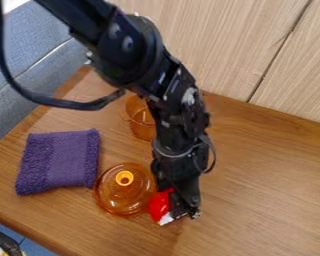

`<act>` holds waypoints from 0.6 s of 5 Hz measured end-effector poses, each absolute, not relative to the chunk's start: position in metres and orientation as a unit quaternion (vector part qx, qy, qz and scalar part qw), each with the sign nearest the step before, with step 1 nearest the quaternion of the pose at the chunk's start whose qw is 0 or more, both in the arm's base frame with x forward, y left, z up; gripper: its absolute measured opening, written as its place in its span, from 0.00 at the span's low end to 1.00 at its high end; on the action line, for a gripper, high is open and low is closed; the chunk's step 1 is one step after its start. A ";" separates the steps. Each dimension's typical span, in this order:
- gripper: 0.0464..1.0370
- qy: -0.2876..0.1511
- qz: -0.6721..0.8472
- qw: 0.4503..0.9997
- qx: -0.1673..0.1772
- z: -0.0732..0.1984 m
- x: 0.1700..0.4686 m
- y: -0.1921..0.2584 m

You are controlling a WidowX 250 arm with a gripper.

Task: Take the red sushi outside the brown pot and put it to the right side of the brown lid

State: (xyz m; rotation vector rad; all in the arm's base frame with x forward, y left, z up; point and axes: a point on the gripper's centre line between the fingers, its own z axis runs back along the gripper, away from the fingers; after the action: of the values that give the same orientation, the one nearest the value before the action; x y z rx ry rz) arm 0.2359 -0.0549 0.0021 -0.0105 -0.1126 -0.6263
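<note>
Item, nearest corner, lower left: a dark object (4,242), cut by the view's edge, beyond the wooden table (263,200).

Item: one red sushi (160,204), red above with a white part at its lower end, close beside the lid on the lid's right side as seen here, toward the near edge of the table.

Item: one black gripper (181,206), pointing down, right against the sushi and covering its right side. Dark parts overlap here, so how far open the claw is, and whether it has hold of the sushi, I cannot tell.

Item: one brown lid (122,192), clear amber, round, knob upward, lying on the table between sushi and cloth.

Item: one purple cloth (59,161), thick and roughly square, flat, just left of the lid.

Item: one brown pot (141,120), of like amber, behind the lid and partly hidden by the arm.

Item, chief obstruction: the black arm (139,50), slanting from the top edge down to the sushi, across the middle of the table, with a loose black cable (39,98) looping out on its left.

Item, farthest: pale wood-grain panels (223,45) behind the table, and blue upholstery (29,50) at upper left.
</note>
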 end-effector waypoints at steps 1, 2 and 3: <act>0.60 -0.054 -0.313 0.948 -0.006 0.002 0.239 -0.056; 0.89 -0.044 -0.287 0.957 -0.021 0.001 0.236 -0.050; 0.97 -0.070 -0.283 0.957 -0.014 0.017 0.239 -0.049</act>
State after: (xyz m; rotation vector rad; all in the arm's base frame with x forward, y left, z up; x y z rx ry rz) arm 0.2394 -0.0494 0.0167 -0.0290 -0.1424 -0.5739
